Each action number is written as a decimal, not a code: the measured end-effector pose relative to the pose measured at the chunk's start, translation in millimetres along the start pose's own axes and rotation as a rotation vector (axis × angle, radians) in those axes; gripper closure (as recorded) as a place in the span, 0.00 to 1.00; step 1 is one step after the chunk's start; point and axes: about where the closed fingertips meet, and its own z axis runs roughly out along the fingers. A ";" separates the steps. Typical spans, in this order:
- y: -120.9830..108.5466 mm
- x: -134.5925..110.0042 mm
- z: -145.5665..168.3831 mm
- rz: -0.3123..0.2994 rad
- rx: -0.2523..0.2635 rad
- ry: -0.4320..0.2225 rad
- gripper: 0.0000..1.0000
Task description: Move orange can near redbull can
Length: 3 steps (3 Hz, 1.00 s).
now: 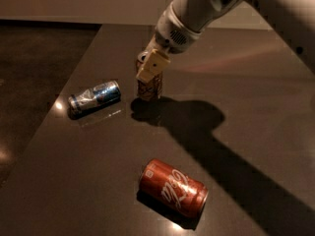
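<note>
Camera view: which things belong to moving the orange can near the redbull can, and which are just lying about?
In the job: orange can, upright, held in the gripper; redbull can, lying on its side beside it.
Lying about: red-orange can, on its side nearer the camera.

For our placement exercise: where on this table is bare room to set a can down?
Bare table: between the redbull can and the red can, and along the right side. Crowded: the gap beside the orange can, held from above by the gripper.

Dim scene; tool (pixel 148 75) at the orange can (pixel 150 90) casts a long shadow (pixel 197 124).
</note>
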 end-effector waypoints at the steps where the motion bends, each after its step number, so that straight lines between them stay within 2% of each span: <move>1: 7.0 -15.5 12.7 -0.037 -0.024 -0.002 1.00; 2: 12.6 -22.8 25.3 -0.059 -0.046 0.001 0.91; 3: 17.7 -24.3 40.3 -0.071 -0.075 0.007 0.61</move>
